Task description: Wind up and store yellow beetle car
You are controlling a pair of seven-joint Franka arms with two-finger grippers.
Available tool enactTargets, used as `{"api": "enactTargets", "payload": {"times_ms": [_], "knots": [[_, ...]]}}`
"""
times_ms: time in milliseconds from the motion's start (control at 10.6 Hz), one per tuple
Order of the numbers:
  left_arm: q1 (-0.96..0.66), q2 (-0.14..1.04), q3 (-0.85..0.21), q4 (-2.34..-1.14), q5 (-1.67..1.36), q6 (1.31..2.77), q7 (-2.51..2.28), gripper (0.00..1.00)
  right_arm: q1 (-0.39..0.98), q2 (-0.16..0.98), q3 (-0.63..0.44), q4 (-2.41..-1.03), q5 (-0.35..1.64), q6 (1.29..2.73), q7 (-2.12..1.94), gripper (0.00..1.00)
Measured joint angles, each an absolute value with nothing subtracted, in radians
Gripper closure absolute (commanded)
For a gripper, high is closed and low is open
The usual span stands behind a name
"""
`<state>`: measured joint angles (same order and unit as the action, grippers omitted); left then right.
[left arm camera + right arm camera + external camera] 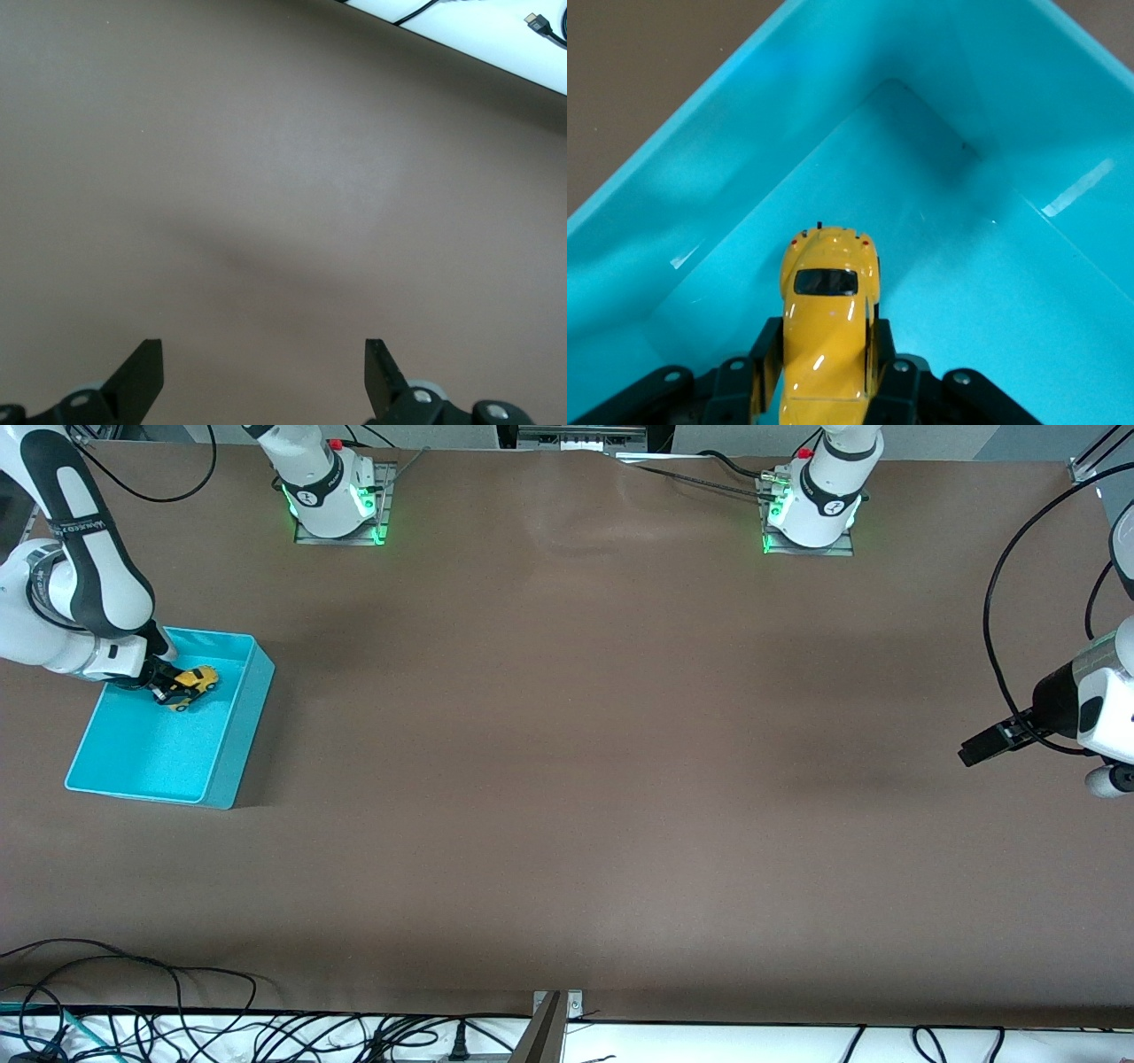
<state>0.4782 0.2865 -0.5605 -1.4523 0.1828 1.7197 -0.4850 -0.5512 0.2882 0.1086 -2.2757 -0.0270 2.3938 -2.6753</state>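
Here the right claw [168, 686] pinches the yellow car [195, 682] inside the teal bin [232, 753]; the left claw [974, 751] waits, spread, over the bare surface [576, 779].

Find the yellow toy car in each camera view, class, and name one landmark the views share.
Front view: yellow toy car in the right claw, inside the teal bin.
Left wrist view: not in it.
Right wrist view: car between the claw's fingers.
Shared landmark: the teal bin.
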Motion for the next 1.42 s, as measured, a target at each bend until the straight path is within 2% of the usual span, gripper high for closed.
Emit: {"api": "enactTargets", "payload": {"times_ms": [94,756,1039,1417], "knots": [[0.478,0.286,-0.56,-1.452,0.183,1.72,-0.485,0.0,-0.554,0.292,0.109,-2.276,-0.027,2.402,-2.675,0.01],[0.483,0.287,-0.559,-1.452,0.183,1.72,-0.477,0.0,-0.572,0.302,0.115,-2.251,0.0,2.391,-2.675,0.0],[0.485,0.288,-0.559,-1.452,0.183,1.72,-0.474,0.0,-0.572,0.255,0.188,-2.143,0.027,2.2,-2.576,0.0],[0.485,0.29,-0.559,-1.452,0.183,1.72,-0.471,0.0,-0.543,0.088,0.266,-2.08,0.028,2.023,-2.304,0.0]]}}
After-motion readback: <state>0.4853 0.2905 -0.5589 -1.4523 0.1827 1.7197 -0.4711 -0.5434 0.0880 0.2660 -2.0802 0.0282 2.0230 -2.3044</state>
